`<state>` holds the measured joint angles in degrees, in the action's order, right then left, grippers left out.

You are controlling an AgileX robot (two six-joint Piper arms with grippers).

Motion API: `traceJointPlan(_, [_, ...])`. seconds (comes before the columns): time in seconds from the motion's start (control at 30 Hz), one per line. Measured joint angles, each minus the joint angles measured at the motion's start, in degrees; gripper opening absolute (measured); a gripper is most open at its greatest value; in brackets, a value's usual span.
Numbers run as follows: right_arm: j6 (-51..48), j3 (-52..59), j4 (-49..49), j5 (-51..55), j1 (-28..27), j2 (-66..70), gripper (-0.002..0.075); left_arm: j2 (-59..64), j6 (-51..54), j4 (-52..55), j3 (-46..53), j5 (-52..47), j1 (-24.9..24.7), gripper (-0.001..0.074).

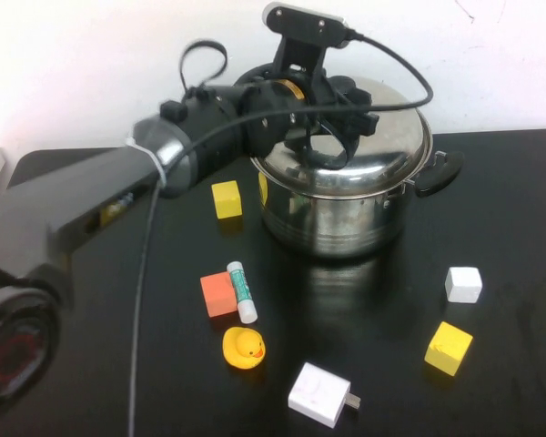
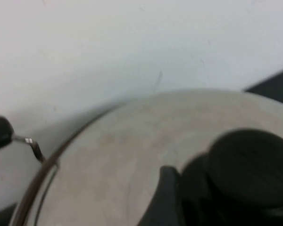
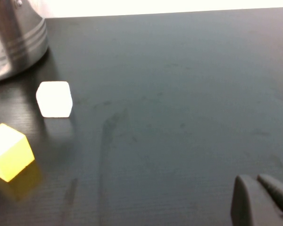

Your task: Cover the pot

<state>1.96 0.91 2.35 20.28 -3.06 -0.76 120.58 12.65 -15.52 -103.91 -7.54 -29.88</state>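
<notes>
The left end effector [image 1: 332, 137] hovers over the pot [image 1: 337, 205], fingers spread around the lid [image 1: 396, 123] knob [image 2: 250, 169] without pinching it. The lid sits on the pot at the worktop's [image 1: 510, 209] back — covering looks done, only withdrawal left. The right end effector [image 3: 262, 200], fingers together, rests well apart.

Left arm: is being stretched from the near left side across to the pot [image 1: 346, 205], with the wrist angled down over its covered top.
Left gripper [image 1: 332, 146]: is being held just above the pot's top, the jaws spread apart around the black knob without pressing on it.
Right arm: is being kept outside the high view.
Right gripper [image 3: 260, 200]: is being held low, well apart from the pot, its two fingertips [image 3: 243, 202] lying together.
</notes>
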Motion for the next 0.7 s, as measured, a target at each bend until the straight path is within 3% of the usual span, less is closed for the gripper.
traceJointPlan(0.17, [0.00,0.00,0.00,0.00,0.00,0.00,-0.0002,-6.15,0.34,3.71,-0.02,-4.15,0.00,0.0475])
traceJointPlan(0.43, [0.00,0.00,0.00,0.00,0.00,0.00,-0.0002,-19.41,-0.79,11.45,-0.02,-16.10,0.00,0.0134])
traceJointPlan(0.53, [0.00,0.00,0.00,0.00,0.00,0.00,-0.0002,-24.00,-1.61,11.51,-0.02,-20.56,0.00,0.0042])
traceJointPlan(0.7, [0.00,0.00,0.00,0.00,0.00,0.00,-0.0002,-32.75,-2.43,12.37,-0.02,-26.38,0.00,0.0006])
